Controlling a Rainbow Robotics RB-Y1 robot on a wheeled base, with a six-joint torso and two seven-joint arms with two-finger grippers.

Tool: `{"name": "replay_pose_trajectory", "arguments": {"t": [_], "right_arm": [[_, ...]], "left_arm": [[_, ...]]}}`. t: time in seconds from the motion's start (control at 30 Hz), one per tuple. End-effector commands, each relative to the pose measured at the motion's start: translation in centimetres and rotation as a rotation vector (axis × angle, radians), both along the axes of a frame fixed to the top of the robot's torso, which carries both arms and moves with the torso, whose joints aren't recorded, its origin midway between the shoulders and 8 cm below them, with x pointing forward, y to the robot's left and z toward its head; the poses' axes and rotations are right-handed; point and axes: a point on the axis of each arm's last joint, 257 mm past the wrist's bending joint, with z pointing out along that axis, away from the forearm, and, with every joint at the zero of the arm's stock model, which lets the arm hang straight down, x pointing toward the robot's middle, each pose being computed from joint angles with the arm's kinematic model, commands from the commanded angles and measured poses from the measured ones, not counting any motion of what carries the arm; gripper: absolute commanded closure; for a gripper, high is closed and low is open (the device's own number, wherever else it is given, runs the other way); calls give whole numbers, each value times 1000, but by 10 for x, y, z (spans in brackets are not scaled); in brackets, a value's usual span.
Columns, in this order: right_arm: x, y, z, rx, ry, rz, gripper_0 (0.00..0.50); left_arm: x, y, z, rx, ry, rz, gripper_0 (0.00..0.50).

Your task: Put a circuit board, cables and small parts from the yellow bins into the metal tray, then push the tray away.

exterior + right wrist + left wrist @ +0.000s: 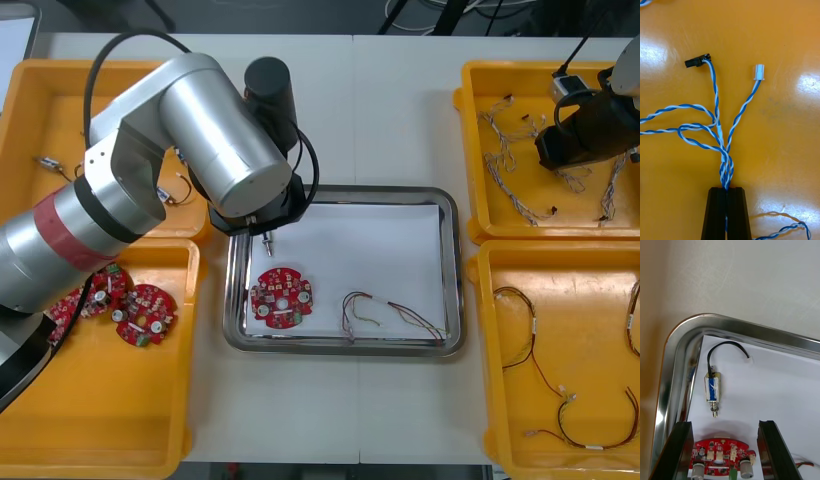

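The worktop (pixel 400 90) carries yellow bins (pixel 100 400) at both sides and the metal tray (pixel 340 347) at centre frame. The left pincer (pixel 725 423), spread, hovers over the tray's upper-left corner. The right pincer (pixel 727 189), in the upper-right bin, pinches a blue and white cable (pixel 726 165). Inside the tray lie a red circuit board (pixel 281 297), a red and yellow cable (pixel 385 310) and a small metal part (pixel 713 388).

Bright glare on yellow bin (pixel 805 84)
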Motion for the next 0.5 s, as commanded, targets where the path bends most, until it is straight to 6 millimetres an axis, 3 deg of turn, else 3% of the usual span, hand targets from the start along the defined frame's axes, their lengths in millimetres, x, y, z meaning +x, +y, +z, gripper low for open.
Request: {"name": "replay_pose_trajectory", "arguments": {"t": [0.03, 0.5], "right_arm": [[4, 5, 26, -30, -18, 52, 500], [-40, 24, 100, -45, 86, 157, 500]], "left_arm": [[4, 19, 48, -31, -62, 37, 0], [5, 103, 109, -32, -92, 174, 0]]}}
